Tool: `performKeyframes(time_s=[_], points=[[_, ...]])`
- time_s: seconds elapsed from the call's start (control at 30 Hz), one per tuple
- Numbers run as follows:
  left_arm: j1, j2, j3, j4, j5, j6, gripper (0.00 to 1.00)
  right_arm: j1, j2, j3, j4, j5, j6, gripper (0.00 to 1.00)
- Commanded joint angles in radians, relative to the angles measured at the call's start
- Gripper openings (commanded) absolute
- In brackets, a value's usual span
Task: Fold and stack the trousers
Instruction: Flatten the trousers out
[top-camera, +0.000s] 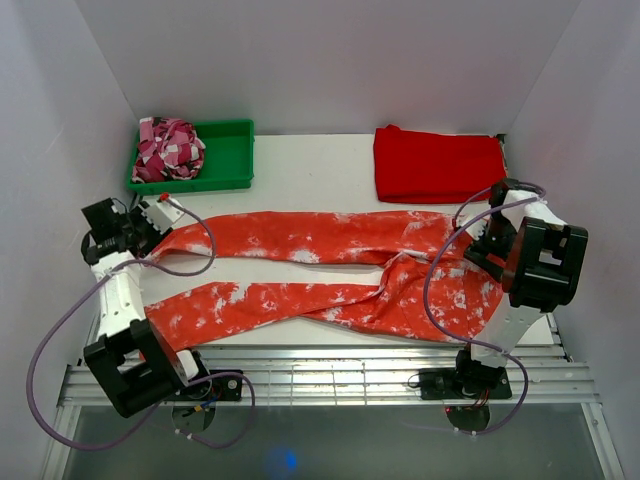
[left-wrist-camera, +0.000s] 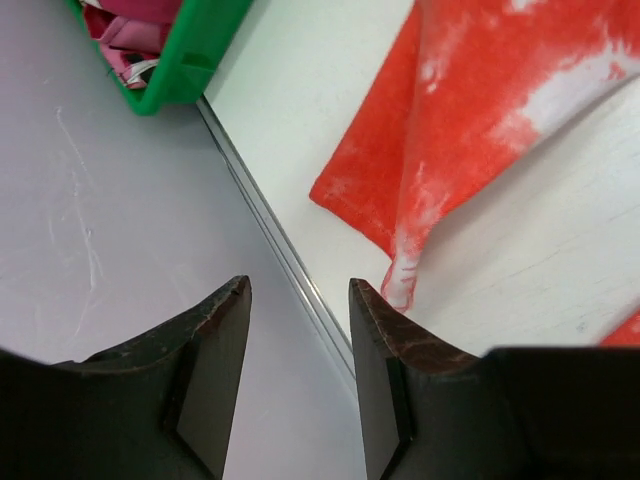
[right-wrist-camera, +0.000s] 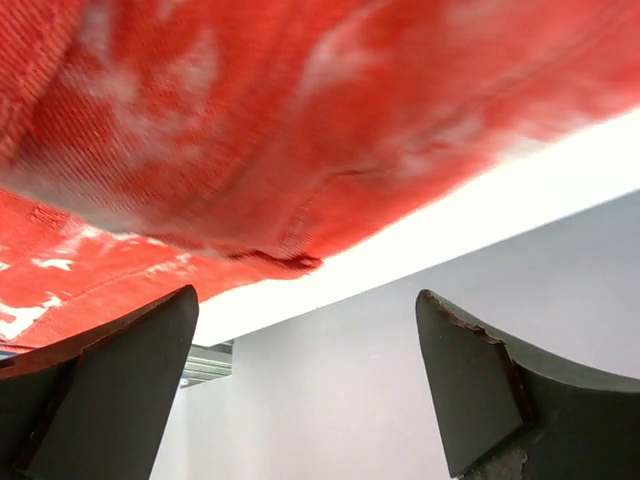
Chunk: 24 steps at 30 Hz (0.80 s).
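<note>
White enclosure walls surround a white counter (top-camera: 310, 185).

**Top view.** The trousers (top-camera: 330, 275) lie spread flat between the two tools.
- Long axis: it runs across the counter from the left tool (top-camera: 165, 208) to the right tool (top-camera: 472, 238).
- Waist end: it points at the right tool and lies beside and beneath it.
- Legs: both point at the left tool and splay apart. The far cuff lies just beside that tool, and the near leg lies along the counter's near edge.
- Other items: a green tray (top-camera: 235, 160) holding a pink-and-white cloth (top-camera: 168, 148) sits beyond the left tool. A folded red cloth (top-camera: 437, 163) sits beyond the right tool.

**Left wrist view.** The left tool (left-wrist-camera: 300, 300) is released and empty.
- The cuff (left-wrist-camera: 400, 190) lies ahead and to the right of the jaws, apart from them.
- The counter edge runs straight into the gap.
- A corner of the green tray (left-wrist-camera: 190, 60) shows ahead and to the left.

**Right wrist view.** The right tool (right-wrist-camera: 307, 295) is released, with its jaws wide. A blurred waist hem (right-wrist-camera: 280, 262) lies just ahead of the gap, and nothing is clamped.

**Procedure (judged).** The step in hand appears to be the first grasp for laying one leg over the other.
1. Shift the left tool right until the cuff corner sits between the jaws.
2. Pinch one leg only, close to the hem.
3. Take the waist edge deep into the right tool.
4. Lift both ends level so the cloth stays taut along its long axis, and keep the seams aligned.
</note>
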Motion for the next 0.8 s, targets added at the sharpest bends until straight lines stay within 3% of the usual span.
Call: performKeyframes(time_s=[0.0, 0.17, 0.3, 0.4, 0.53, 0.63, 0.77], points=[[0.009, 0.052, 0.129, -0.160, 0.103, -0.183, 0.56, -0.003, -0.024, 0.089, -0.077, -0.038, -0.060, 0.95], [0.006, 0.351, 0.367, -0.178, 0.014, -0.533, 0.54, -0.003, -0.002, 0.121, -0.076, -0.060, 0.004, 0.94], [0.000, 0.576, 0.534, -0.253, 0.000, -0.722, 0.47, 0.002, 0.025, 0.132, -0.082, -0.084, 0.073, 0.92], [-0.011, 0.675, 0.580, -0.316, 0.017, -0.779, 0.42, 0.008, 0.032, 0.123, -0.099, -0.109, 0.113, 0.91], [-0.020, 0.700, 0.509, -0.327, -0.031, -0.782, 0.39, 0.014, 0.012, 0.072, -0.099, -0.110, 0.113, 0.91], [-0.021, 0.738, 0.461, -0.266, -0.188, -0.837, 0.34, 0.014, 0.009, 0.017, -0.061, -0.071, 0.096, 0.91], [-0.028, 0.847, 0.563, -0.178, -0.298, -0.914, 0.34, 0.014, 0.041, -0.055, 0.044, 0.009, 0.061, 0.91]])
